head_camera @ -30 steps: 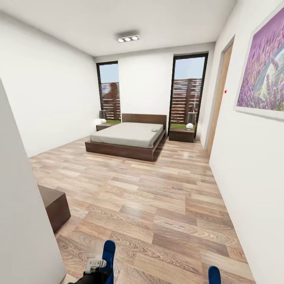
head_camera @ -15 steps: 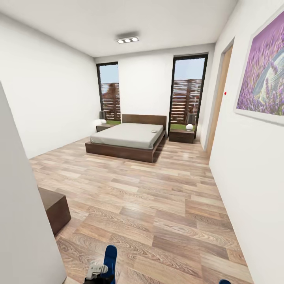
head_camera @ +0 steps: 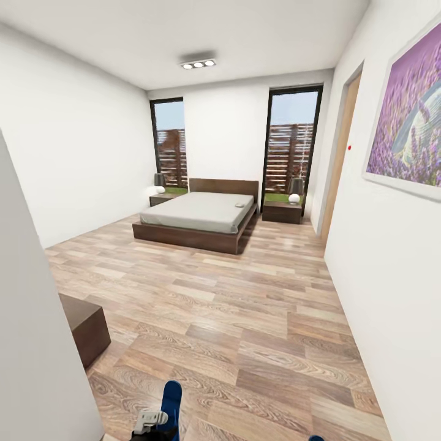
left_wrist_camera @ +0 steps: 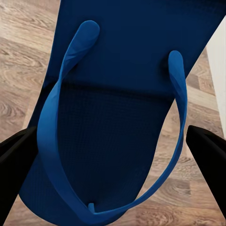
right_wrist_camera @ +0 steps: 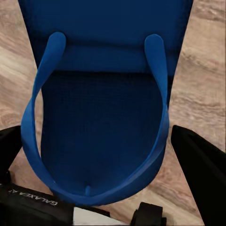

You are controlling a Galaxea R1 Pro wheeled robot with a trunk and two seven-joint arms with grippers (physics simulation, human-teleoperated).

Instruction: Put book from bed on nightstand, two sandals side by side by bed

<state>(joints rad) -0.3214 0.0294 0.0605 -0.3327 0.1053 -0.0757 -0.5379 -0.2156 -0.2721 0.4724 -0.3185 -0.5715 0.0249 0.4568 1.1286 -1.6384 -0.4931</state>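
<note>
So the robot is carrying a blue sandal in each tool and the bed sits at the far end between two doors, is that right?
Not quite. The bed sits between two tall dark-framed windows, not doors, as the head view shows. The rest holds: the left tool grips one blue sandal and the right tool grips the other sandal, seen in the wrist views.
</note>
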